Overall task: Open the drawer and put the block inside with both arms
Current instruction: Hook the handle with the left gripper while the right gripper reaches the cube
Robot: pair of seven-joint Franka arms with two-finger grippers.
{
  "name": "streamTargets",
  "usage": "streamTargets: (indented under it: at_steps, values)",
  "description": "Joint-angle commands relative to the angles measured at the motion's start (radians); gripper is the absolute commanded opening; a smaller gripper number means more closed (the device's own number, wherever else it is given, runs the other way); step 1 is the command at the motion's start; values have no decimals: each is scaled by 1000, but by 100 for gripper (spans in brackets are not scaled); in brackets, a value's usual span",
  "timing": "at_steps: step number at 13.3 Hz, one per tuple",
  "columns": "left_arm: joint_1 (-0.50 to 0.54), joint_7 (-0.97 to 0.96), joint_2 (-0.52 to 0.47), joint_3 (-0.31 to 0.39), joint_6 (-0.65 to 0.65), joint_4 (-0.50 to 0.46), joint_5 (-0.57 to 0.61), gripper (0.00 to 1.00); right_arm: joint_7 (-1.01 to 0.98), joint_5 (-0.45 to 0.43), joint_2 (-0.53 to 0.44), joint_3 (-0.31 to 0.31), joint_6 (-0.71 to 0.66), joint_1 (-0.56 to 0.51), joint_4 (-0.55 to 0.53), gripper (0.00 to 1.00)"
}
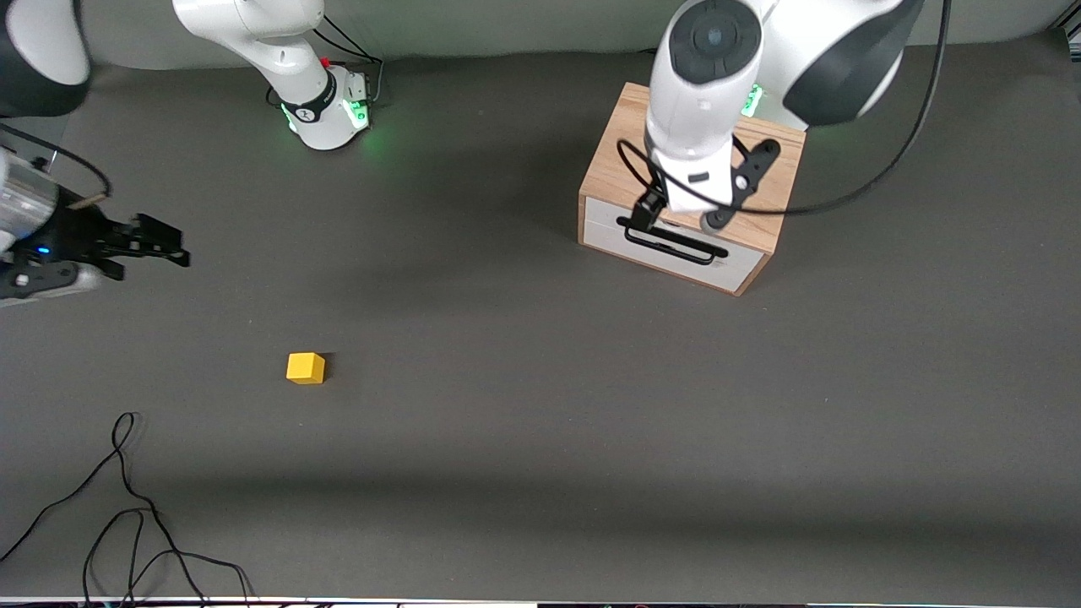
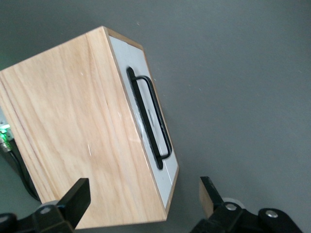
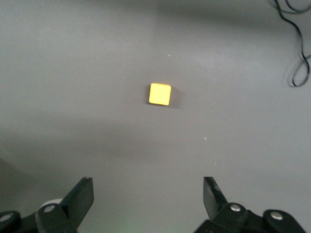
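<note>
Item 1: drawer [image 1: 671, 247]. White front panel in a light-oak box [image 1: 629, 165], sitting shut toward the left arm's end of the desk [image 1: 540, 473]. A black bar handle [image 1: 671, 241] is running along the panel, standing proud of it with a gap underneath. Judged rigid, the box light enough to slide if pulled hard. Best hold: the middle of the bar, pinched across its thin section, pull kept level and square to the panel.

Item 2: block [image 1: 305, 368]. Small bright yellow cube, lying alone on the desk toward the right arm's end, nearer the front camera than the box and well apart from it. Judged light, hard, flat-sided, possibly smooth enough to slip. Best hold: two opposite vertical faces, fingers square to them, from above.

Item 3: left claw [image 2: 141, 199]. Hovering over the box's front edge, above the handle, jaws standing apart and holding nothing.

Item 4: right claw [image 3: 148, 194]. Hanging over bare desk near the block, not touching it, jaws spread wide and holding nothing.

Item 5: loose black cable [image 1: 127, 507]. Lying near the front edge of the desk.
</note>
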Motion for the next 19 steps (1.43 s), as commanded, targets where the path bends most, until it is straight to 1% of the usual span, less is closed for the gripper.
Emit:
streamTargets:
  at_steps: [1, 2, 6, 9, 13, 19]
  values:
    - [-12, -133, 75, 1, -19, 36, 100, 100, 40, -27, 63, -1, 70, 22, 4, 100]
    - [-13, -166, 95, 1, 6, 32, 128, 100, 33, -27, 89, -1, 87, 20, 4, 100]
    - [2, -172, 165, 3, 96, 19, 130, 100, 31, -27, 195, -4, 154, 19, 4, 100]
    - [2, -174, 198, 3, 187, -42, 128, 100, 28, -23, 296, -6, 252, 14, 2, 100]
    - [2, -174, 198, 3, 270, -155, 127, 100, 27, -24, 378, -8, 334, 11, 4, 100]
    - [1, -172, 203, 3, 325, -229, 125, 100, 25, -23, 482, -9, 458, 8, -2, 100]
